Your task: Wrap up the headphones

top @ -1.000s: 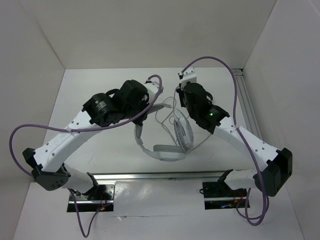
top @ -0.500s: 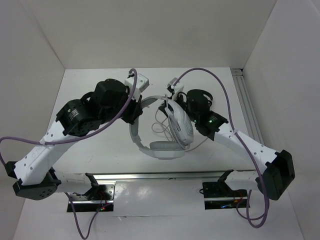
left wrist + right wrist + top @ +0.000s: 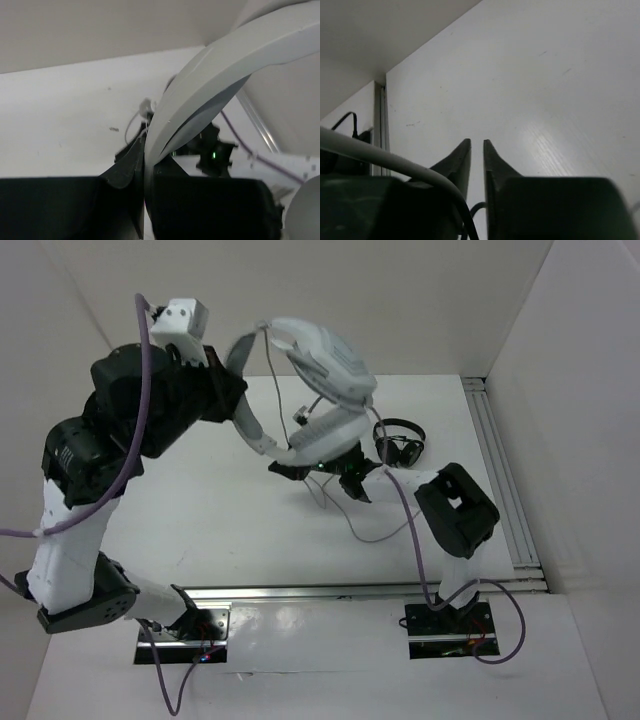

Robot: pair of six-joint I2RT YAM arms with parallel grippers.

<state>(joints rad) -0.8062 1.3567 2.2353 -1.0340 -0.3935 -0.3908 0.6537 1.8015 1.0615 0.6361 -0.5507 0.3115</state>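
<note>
At the bottom of the overhead frame a metal rail (image 3: pixel 320 590) is running across the table (image 3: pixel 200 520). The right arm (image 3: pixel 455 512) is bending from the lower right toward the middle. In its wrist view the right fingers (image 3: pixel 486 152) are sitting almost together, with only a slit between them. A thin dark cord is showing low in that slit, and I cannot tell whether it is being pinched. A loop of the thin cable (image 3: pixel 350 533) is lying on the table just below centre and rising toward the headphones (image 3: pixel 335 360). A small black headset (image 3: pixel 400 445) is resting on the table right of centre. In the upper left the left arm (image 3: pixel 90 460) is rearing up, and the left fingers (image 3: pixel 137 159) are clenching the wide headband. The white headphones are hanging in the air above the table, in the upper centre of the frame, with their earcups spreading toward the right.
</note>
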